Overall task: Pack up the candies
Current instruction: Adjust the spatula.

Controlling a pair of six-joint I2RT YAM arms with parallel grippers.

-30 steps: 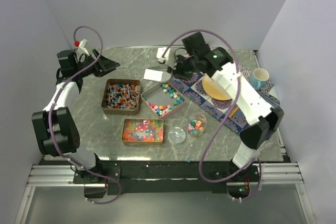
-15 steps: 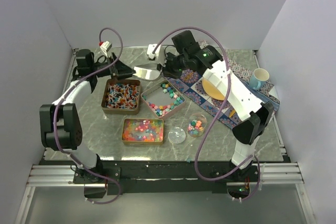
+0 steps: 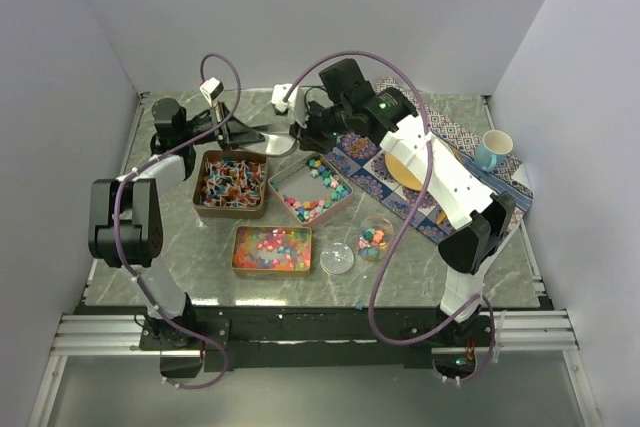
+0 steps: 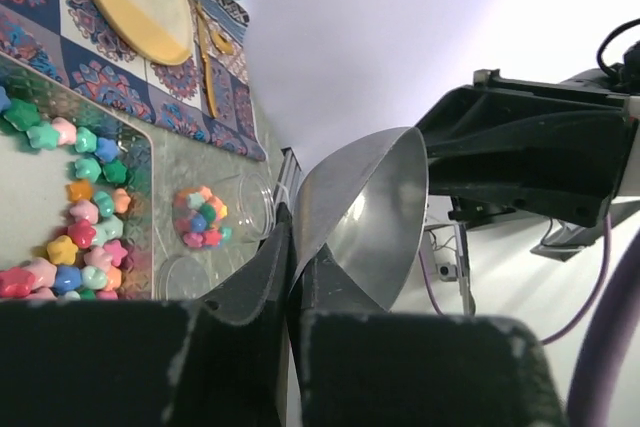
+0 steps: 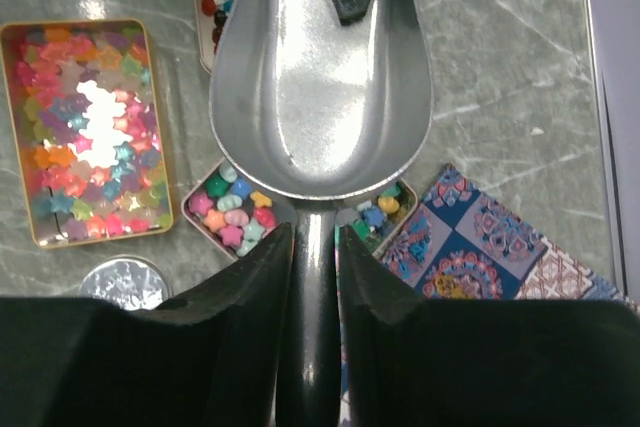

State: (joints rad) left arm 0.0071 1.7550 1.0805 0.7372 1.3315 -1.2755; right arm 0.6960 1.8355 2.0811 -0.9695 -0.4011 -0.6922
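Candies (image 3: 312,194) lie in tins (image 3: 232,184) at the bench (image 3: 185,247) middle; behind them, near its far edge, I see the scoop (image 5: 318,77) gripped by left pincer (image 4: 294,272) at the rim, right pincer (image 5: 312,239) at the handle

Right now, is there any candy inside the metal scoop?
No, the scoop shows only bare shiny metal inside, and nothing lies in it.
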